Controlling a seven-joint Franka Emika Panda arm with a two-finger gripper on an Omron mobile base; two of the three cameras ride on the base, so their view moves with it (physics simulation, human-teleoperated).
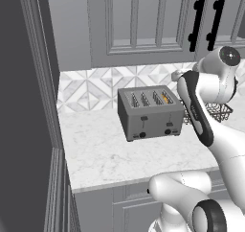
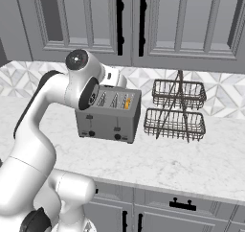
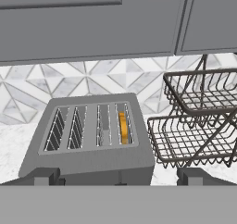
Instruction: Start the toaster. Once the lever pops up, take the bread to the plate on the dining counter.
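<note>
Pincer (image 3: 118,179): we see its 2 dark tips spread fully wide at the near edge of the hand view, nothing between them; it hangs above the toaster's front.
Toaster (image 1: 150,112): we find the grey 4-slot box on the marble surface (image 1: 110,154), against the patterned backsplash (image 1: 91,89), its 2 levers and 2 knobs facing us.
Bread (image 3: 122,128): we make out an orange-tan slice standing in the rightmost slot, sunk below the top.
Wire rack (image 2: 176,110): a 2-tier dark basket stands just right of the toaster, apart from it.
Arm (image 2: 57,97): its elbow crosses the toaster's left end in the right base view.
Cabinets (image 2: 134,20): grey doors with black handles hang above.
</note>
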